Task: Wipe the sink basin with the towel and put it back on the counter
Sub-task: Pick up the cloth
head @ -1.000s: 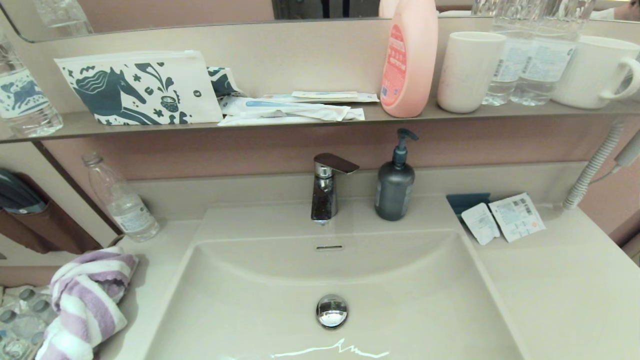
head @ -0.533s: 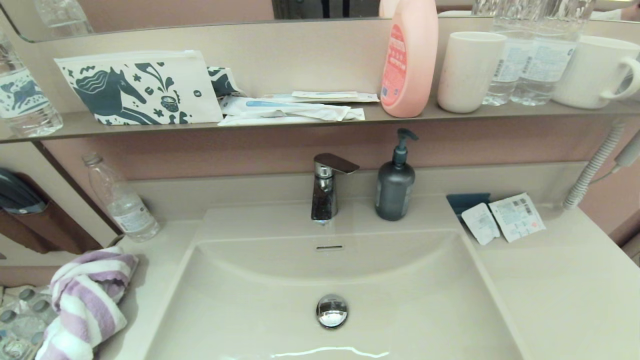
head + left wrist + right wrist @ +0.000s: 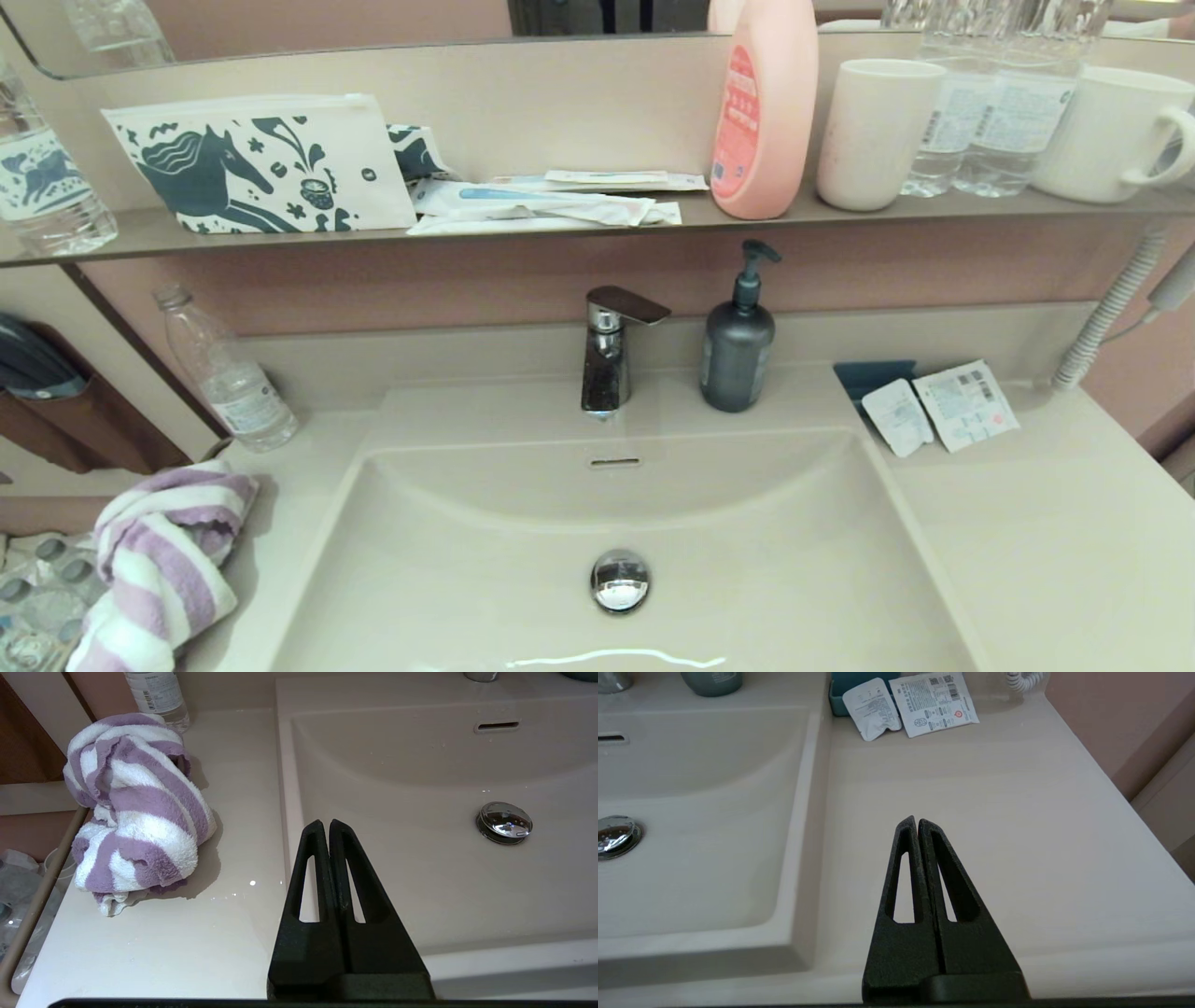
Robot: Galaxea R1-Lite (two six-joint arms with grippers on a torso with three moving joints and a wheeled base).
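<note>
While the towel (image 3: 159,560) lay bunched on the counter (image 3: 1027,560) at about eight o'clock from the drain plug (image 3: 619,581), near the counter's left edge, we could not tell whether any wiping was done. The sink basin (image 3: 766,560) looked glossy, with a bright glint near its front edge, and nothing lay in it. A clear bottle (image 3: 227,373) stood just beyond the towel, at roughly twelve o'clock from it.

Our left gripper (image 3: 325,828) hung over the basin's left rim with its fingers pressed together and holding nothing, the towel well apart from it at about ten o'clock. Our right gripper (image 3: 915,823) sat likewise closed and empty over the bare counter on the basin's right.

We judged that either the whole job remained, beginning with opening the left fingers and reaching for the towel, or it was already finished.
</note>
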